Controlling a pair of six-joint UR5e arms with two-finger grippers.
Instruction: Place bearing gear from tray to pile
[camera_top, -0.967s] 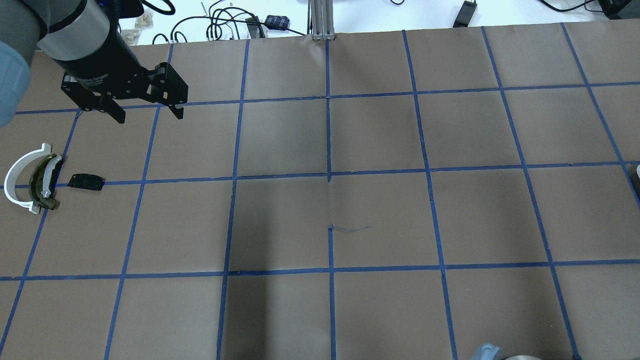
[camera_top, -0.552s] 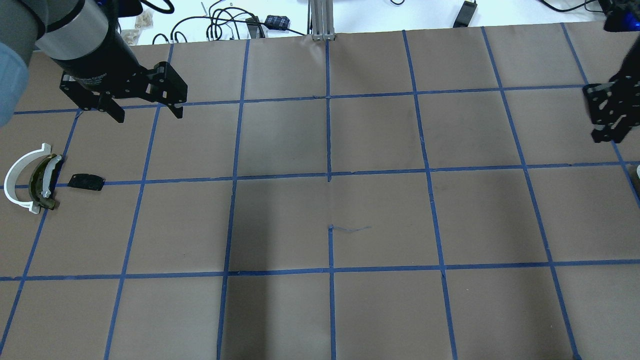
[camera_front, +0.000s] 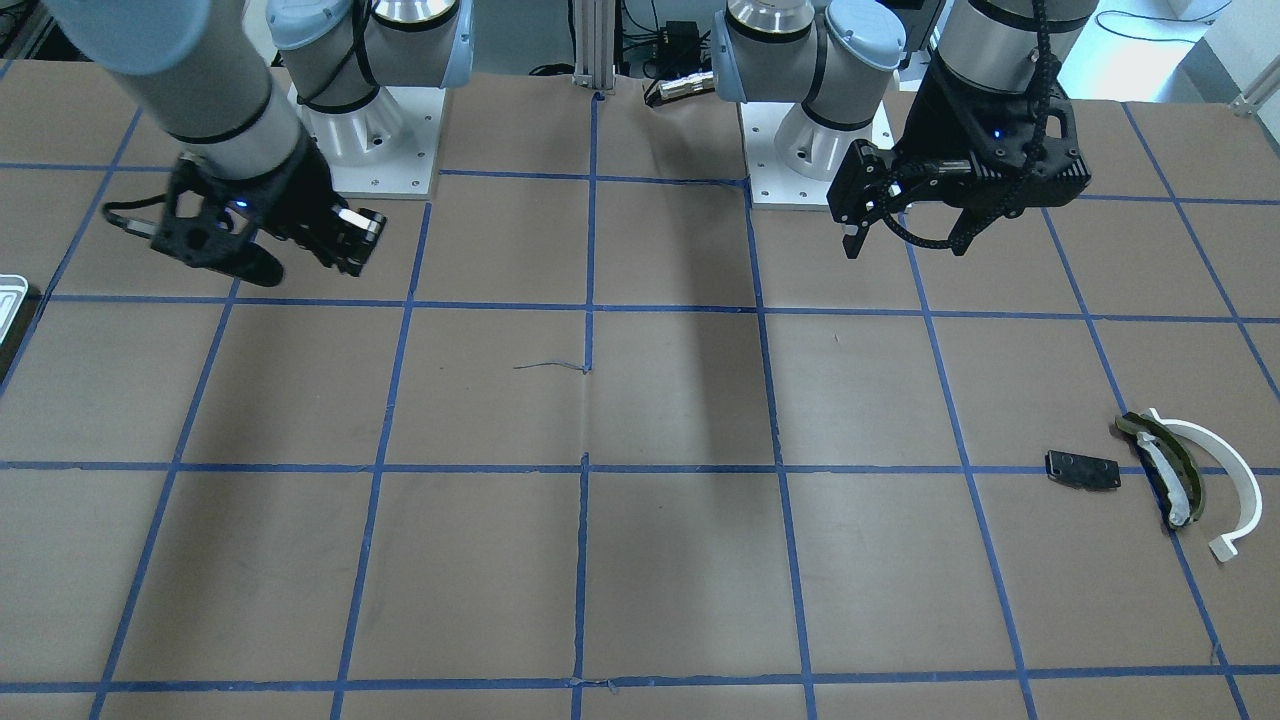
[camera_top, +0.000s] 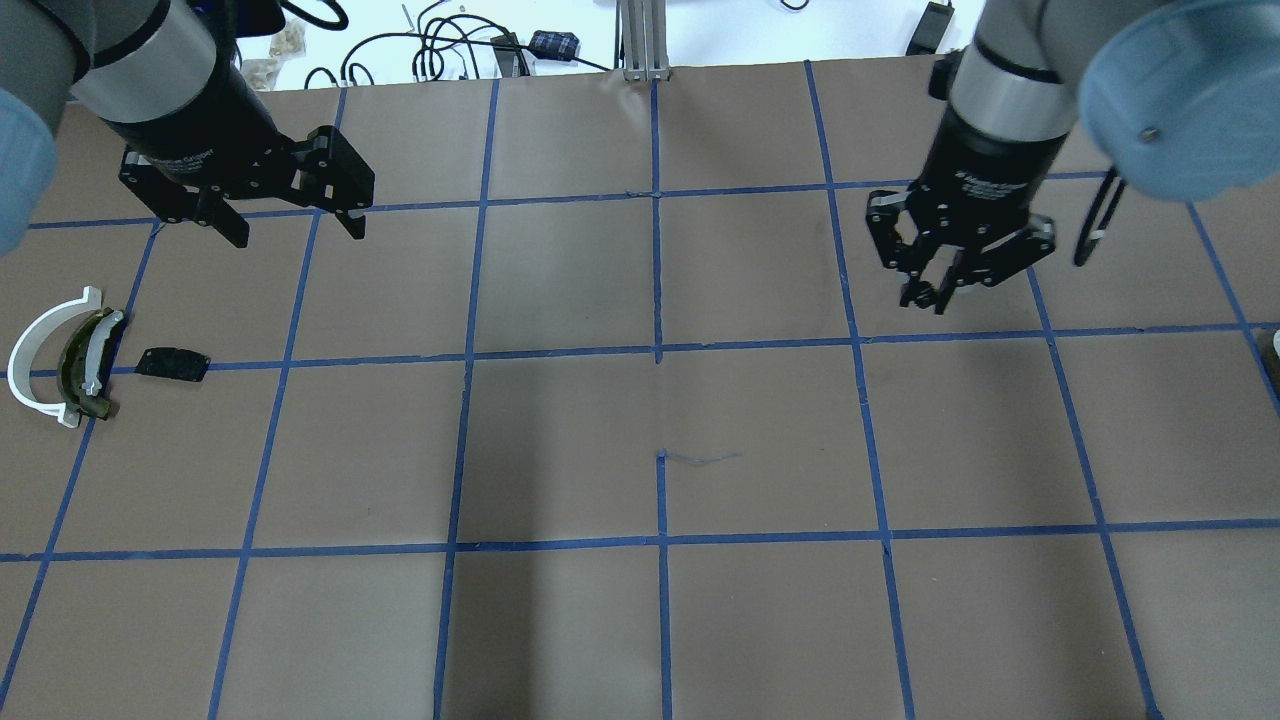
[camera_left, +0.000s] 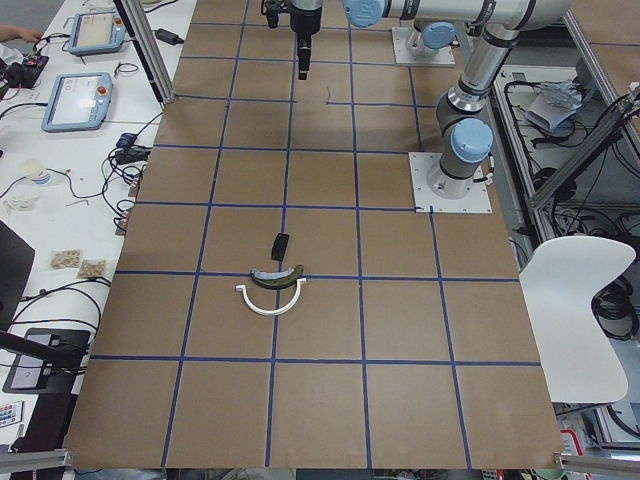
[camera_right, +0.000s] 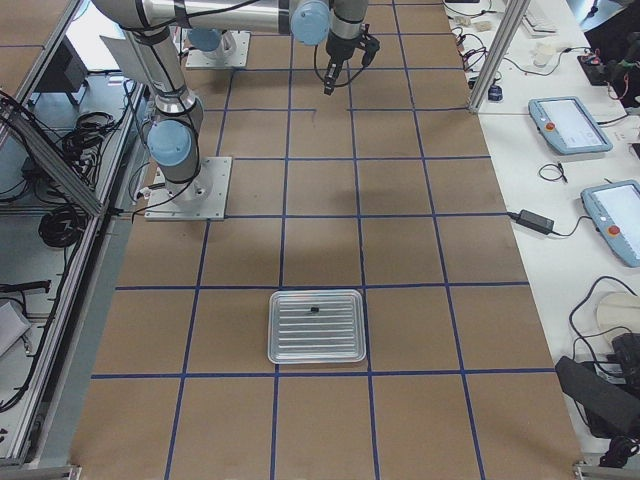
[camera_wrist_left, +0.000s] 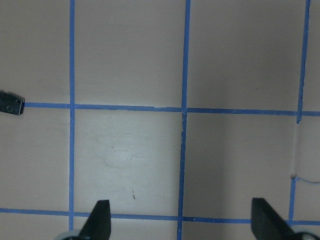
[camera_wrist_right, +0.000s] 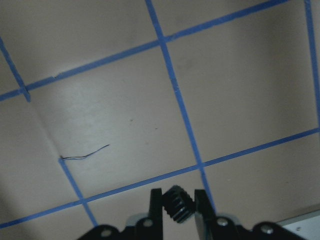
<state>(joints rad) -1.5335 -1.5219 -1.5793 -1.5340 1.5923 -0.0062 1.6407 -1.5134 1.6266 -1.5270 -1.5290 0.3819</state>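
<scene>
The right pincer (camera_top: 935, 295) is nearly closed on the bearing gear (camera_wrist_right: 176, 207), a small black toothed wheel pinched at the very tips of its fingers. The left pincer (camera_top: 298, 232) hangs wide and holds nothing.

The grip looks thin. A jolt in transit could let the gear twist or slip out, and a round part dropped on the flat counter (camera_top: 640, 620) would likely roll off. The pile (camera_top: 75, 360) lies well apart from the right pincer, past the left pincer and near that one. Reaching it probably means crossing into the other arm's space, which risks a bump, or handing over, where a poorly aligned swap of so small a part could drop it. Releasing from too high could bounce the gear clear of the pile.

**Count:**
- Two pincers.
- One gear.
- One tray (camera_right: 340, 350), to the right of the right pincer, with one small dark item (camera_right: 314, 310) too tiny to identify.
- Three parts in the pile: one white half-ring (camera_top: 30, 350), one olive curved piece (camera_top: 72, 372) and one black plate (camera_top: 172, 363).
</scene>
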